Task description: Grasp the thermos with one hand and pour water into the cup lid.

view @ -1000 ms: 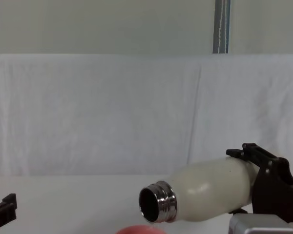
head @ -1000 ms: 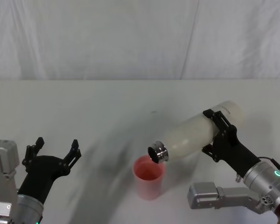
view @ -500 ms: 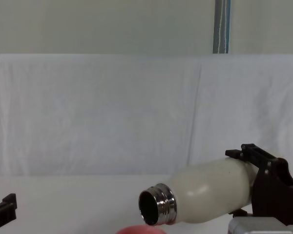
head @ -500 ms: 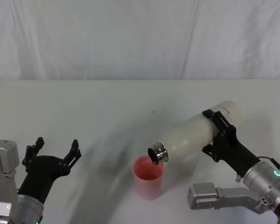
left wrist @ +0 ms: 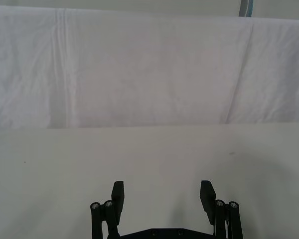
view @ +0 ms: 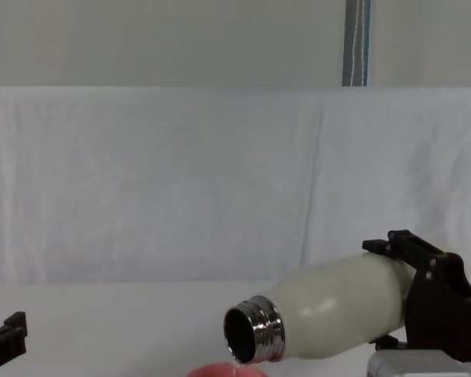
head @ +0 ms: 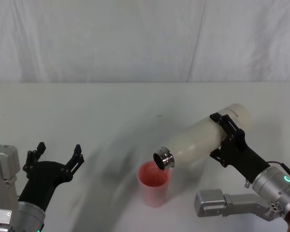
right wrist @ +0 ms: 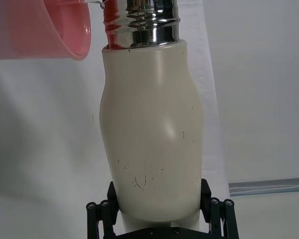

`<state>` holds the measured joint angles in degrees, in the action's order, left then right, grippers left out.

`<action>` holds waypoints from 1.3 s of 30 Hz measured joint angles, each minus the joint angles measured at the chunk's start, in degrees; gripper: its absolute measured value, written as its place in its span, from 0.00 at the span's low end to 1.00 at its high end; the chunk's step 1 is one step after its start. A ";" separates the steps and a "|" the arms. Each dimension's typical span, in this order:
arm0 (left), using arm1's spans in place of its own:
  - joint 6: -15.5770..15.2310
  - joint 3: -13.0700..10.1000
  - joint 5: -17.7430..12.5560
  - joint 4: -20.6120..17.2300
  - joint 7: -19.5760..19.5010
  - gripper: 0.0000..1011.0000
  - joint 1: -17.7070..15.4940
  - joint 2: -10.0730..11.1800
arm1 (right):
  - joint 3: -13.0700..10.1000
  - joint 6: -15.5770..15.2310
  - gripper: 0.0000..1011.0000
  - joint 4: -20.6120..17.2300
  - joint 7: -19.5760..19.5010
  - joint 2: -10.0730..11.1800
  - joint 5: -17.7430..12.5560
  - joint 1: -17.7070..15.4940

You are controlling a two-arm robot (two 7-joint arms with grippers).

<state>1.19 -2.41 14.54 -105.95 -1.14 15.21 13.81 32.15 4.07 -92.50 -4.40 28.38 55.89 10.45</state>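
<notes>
Between the right gripper's (head: 226,137) jaws sits the thermos (head: 203,137), clamped round its lower body and tipped well over, its base up behind the jaws and its steel neck (head: 164,158) slanting down to the left of them. In the right wrist view the two black jaws press on either side of the cream body (right wrist: 152,134), with the neck (right wrist: 145,22) at the far end from them. To the left of the jaws, just under the thermos mouth, stands the cup lid (head: 154,183), upright on the table (head: 111,111); its pink rim (right wrist: 45,30) lies beside the neck in the wrist view. In the chest view a thin thread of water (view: 235,360) drops from the lower lip of the mouth (view: 239,343) toward the pink rim (view: 220,371).

Off to the other side of the cup lid, well apart from it, the left gripper (head: 55,156) hovers low over the table with its jaws spread wide and nothing between them; the left wrist view shows the two fingers (left wrist: 117,195) far apart over bare tabletop.
</notes>
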 joint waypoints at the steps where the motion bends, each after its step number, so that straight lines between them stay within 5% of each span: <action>1: 0.00 0.00 0.00 0.00 0.00 0.99 0.00 0.00 | 0.00 0.00 0.95 -0.01 0.00 0.02 0.00 0.01; 39: 0.00 0.00 0.00 0.00 0.00 0.99 0.00 0.00 | 0.60 0.02 0.95 0.46 0.14 0.17 0.48 1.02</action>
<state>1.19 -2.41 14.54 -105.95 -1.14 15.21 13.80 32.74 4.09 -92.04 -4.27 28.55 56.37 11.48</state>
